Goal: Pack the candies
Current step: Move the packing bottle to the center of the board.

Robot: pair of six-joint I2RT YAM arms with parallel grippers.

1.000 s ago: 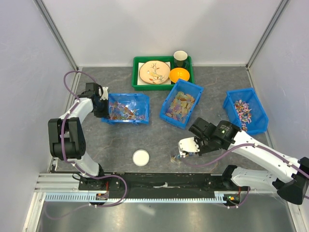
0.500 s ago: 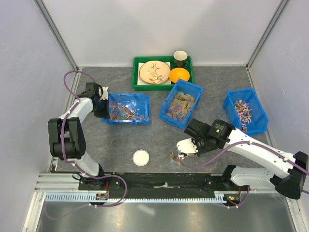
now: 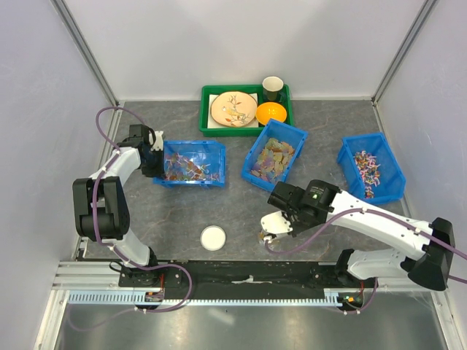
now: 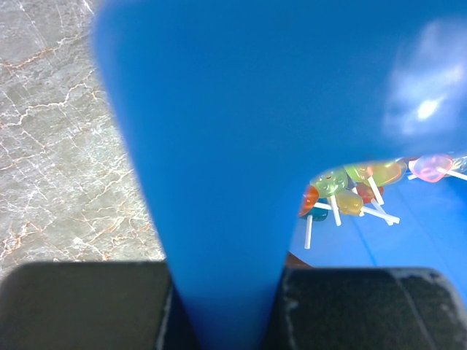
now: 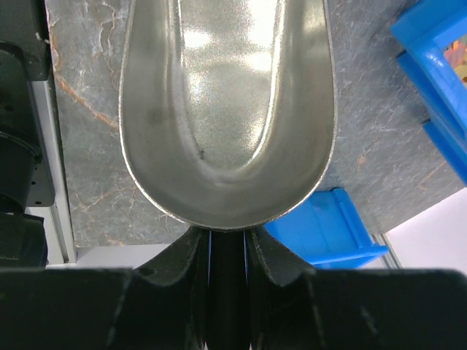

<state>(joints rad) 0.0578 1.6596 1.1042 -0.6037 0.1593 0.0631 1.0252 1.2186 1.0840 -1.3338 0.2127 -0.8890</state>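
1. Carrying an empty metal scoop point(image 5: 226, 117), the right gripper point(image 3: 271, 227), jaws clamped on its handle, heads toward the candies point(image 3: 186, 169).
2. Left gripper point(image 3: 149, 157) pinches their blue bin point(image 3: 191, 149) wall; next, dig in.
3. Since earlier, the right arm swung leftward.

Two slim robot arms, the left arm point(image 3: 109, 179) and the right arm point(image 3: 379, 226), have glossy white link shells joined by bulky matte black joint housings. A purple cable point(image 3: 108, 120) loops loosely along each arm from the wrist toward the base. Both bases are black blocks bolted to a silver slotted aluminium rail point(image 3: 95, 281). Each wrist ends in a black gripper body with white trim.
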